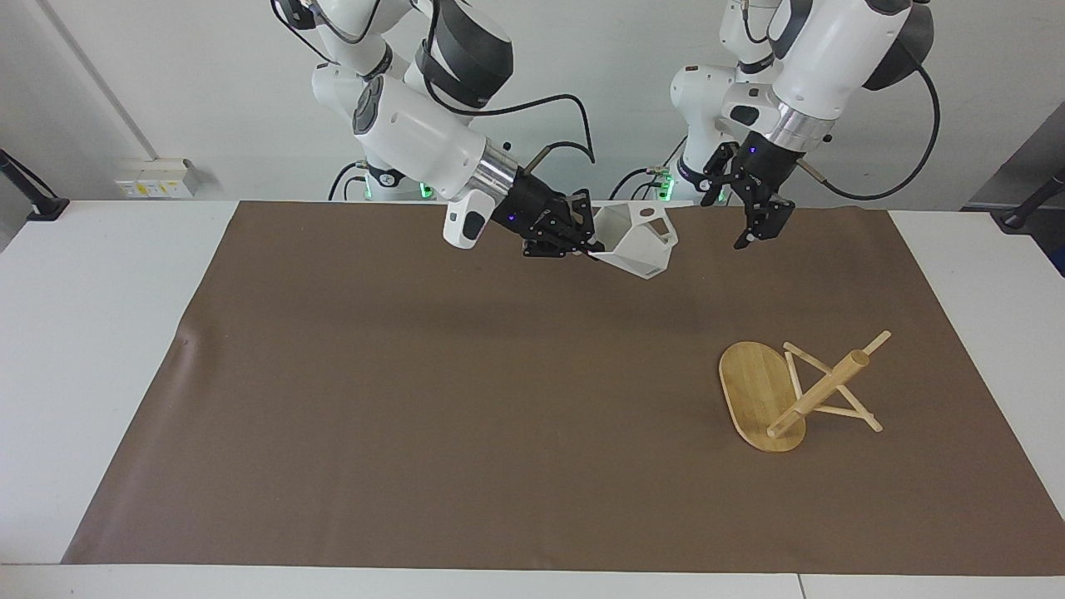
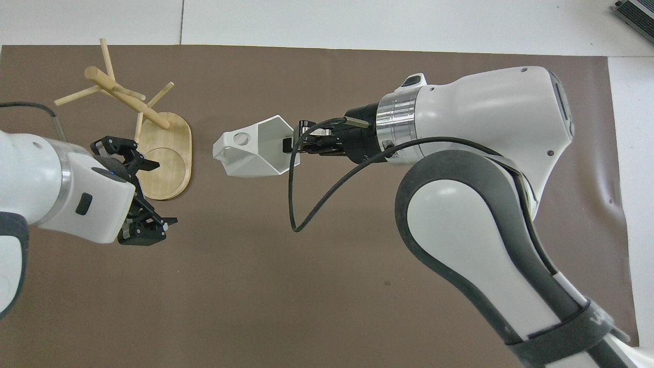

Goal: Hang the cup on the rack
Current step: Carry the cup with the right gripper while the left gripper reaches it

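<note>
So the cup (image 1: 636,239) is sitting up in the air right now, tipped on its side with the handle and its round hole pointing toward the left arm's end of the surface. The right gripper (image 1: 582,241) is pinching it by the rim wall, fingers clamped tight on that thin edge, over the brown mat (image 1: 416,399) at the robots' end of it.

The rack (image 1: 790,391) is standing upright, well apart from the cup, toward the left arm's end. Its oval base is lying flat on the mat and the post is standing up from it with pegs sticking out. That's handy, I think: the cup can be hung on it like that.

The left gripper (image 1: 753,216) is hanging above the mat between the cup and the rack, fingers spread wide and holding nothing. My guess is it's going for the cup to take it from the right gripper.

Progress-wise: cup picked up, that part's done. Still left, as far as I can judge: passing the cup to the left gripper, carrying the cup over, and threading the handle hole onto a peg.
</note>
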Tool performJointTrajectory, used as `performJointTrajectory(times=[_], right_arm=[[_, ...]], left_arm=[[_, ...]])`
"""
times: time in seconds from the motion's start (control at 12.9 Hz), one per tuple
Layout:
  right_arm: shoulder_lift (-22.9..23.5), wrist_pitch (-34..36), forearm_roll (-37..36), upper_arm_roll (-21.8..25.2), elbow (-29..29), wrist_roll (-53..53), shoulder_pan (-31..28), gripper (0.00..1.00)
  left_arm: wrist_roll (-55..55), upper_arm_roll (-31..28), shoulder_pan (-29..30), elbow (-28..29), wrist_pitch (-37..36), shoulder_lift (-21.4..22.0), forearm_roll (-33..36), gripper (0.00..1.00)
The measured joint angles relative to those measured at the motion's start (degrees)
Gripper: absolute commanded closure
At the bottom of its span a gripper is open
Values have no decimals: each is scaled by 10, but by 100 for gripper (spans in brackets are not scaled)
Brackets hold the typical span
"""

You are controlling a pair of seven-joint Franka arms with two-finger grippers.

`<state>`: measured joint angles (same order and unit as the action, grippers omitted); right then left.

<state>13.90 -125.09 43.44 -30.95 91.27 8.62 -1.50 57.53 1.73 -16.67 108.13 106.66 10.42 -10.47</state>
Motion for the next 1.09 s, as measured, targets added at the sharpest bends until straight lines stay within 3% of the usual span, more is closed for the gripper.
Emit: performJointTrajectory(times=[0.23, 0.62, 1.09], right_arm=[[0, -13, 2, -5, 0, 3, 4, 100], [1, -45, 2, -25, 1, 19, 6, 100], [2, -45, 2, -25, 1, 19, 8, 100]], left_arm=[[-1, 1, -38, 31, 74, 7, -1, 0], [1, -5, -40, 36, 87, 11, -73, 0], [2, -14, -40, 37, 148, 10, -86, 0]])
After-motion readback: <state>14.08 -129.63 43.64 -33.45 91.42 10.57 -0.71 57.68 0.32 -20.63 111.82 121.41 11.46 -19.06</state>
